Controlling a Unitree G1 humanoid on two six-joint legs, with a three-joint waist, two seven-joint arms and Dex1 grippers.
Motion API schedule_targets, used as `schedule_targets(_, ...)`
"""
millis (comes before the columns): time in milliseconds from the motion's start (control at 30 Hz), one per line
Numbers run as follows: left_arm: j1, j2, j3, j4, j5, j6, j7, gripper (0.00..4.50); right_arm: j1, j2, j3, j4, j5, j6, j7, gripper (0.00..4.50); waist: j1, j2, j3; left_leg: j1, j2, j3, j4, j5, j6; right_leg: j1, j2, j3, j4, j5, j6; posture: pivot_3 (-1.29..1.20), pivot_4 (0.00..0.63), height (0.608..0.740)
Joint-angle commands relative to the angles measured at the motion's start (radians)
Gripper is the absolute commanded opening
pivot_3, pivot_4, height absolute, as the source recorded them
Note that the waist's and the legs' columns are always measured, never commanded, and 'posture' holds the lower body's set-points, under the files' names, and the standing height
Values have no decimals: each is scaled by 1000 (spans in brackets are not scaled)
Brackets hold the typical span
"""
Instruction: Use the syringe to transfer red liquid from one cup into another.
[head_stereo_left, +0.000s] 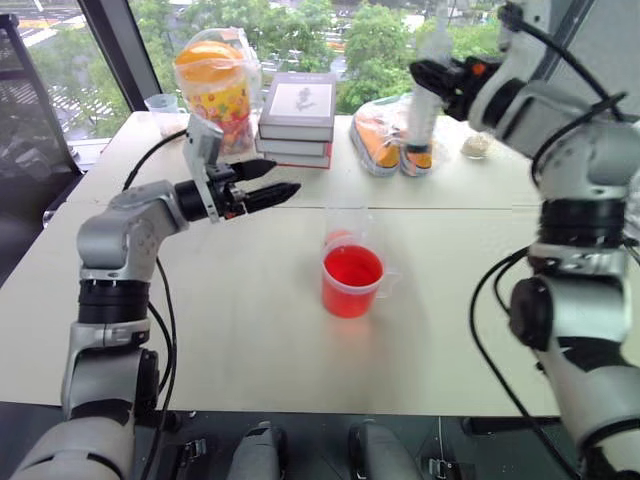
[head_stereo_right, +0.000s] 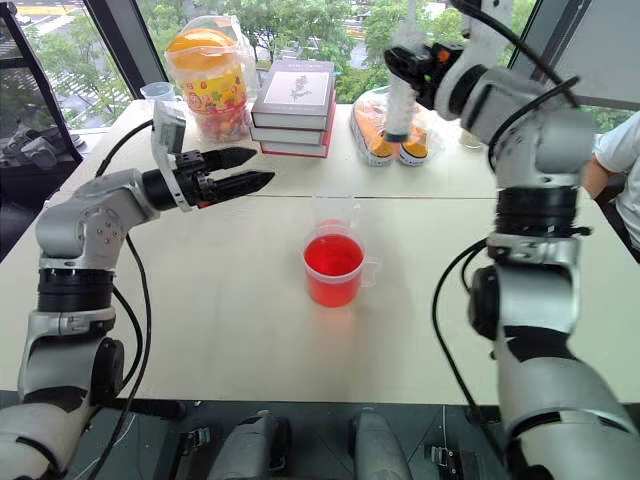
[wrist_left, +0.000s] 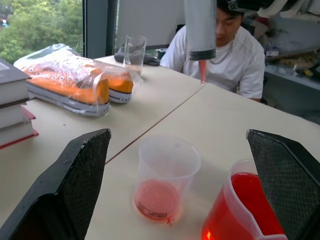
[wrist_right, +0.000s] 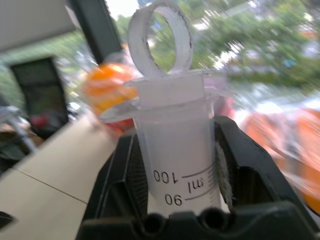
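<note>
Window-side white table: right gripper clamps syringe upright, far right, tip down, probably avoiding drips. Left gripper wide open, empty. Red cup centre, slim cup just behind, already holding some red liquid.

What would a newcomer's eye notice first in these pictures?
The bright red cup of red liquid stands mid-table, the slim clear cup just behind it. The right gripper holds the syringe upright high over the table's far side, while the open left gripper hovers left of the cups.
</note>
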Motion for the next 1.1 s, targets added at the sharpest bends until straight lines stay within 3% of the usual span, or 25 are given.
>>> schedule_targets(33, 23, -4, -6, -66, -14, -24, 7, 4491, -30, -86, 111, 71, -40, 188, 85, 1405, -2, 0, 0, 0, 0, 0, 0, 0, 0, 0, 0, 0, 0, 0, 0, 0, 150, 740)
schedule_targets(267, 79, -21, -15, -135, -27, -18, 36, 4491, 76, -189, 296, 248, -139, 200, 268, 1405, -2, 0, 0, -1, 0, 0, -1, 0, 0, -1, 1, 0, -1, 0, 0, 0, 150, 740)
schedule_targets(567, 136, -6, -33, -205, -43, -17, 33, 4491, 143, -171, 397, 431, -278, 107, 340, 1405, -3, 0, 0, 0, 0, 1, -1, 0, 0, -1, 1, 1, -1, 0, 0, 0, 150, 740)
schedule_targets(767, 153, 12, -28, -233, -73, 12, 26, 4500, 119, -148, 357, 474, -295, 83, 350, 4378, -2, 0, 0, 0, 0, 0, -1, 0, 0, 0, 1, 1, -1, 0, 0, 0, 150, 740)
schedule_targets(967, 177, 51, -18, -276, -122, 52, 5, 4500, 138, -224, 320, 303, -277, 88, 420, 4455, -1, 1, 0, -1, 0, 0, -1, 0, 0, -1, 1, 1, -1, 0, 0, 0, 150, 740)
schedule_targets(1100, 197, 94, -8, -285, -139, 73, -1, 4500, 292, -375, 239, -127, -176, 177, 513, 4455, 6, 1, 0, -1, 0, -1, -2, 0, 0, -1, 1, 0, -1, 0, 1, 0, 150, 740)
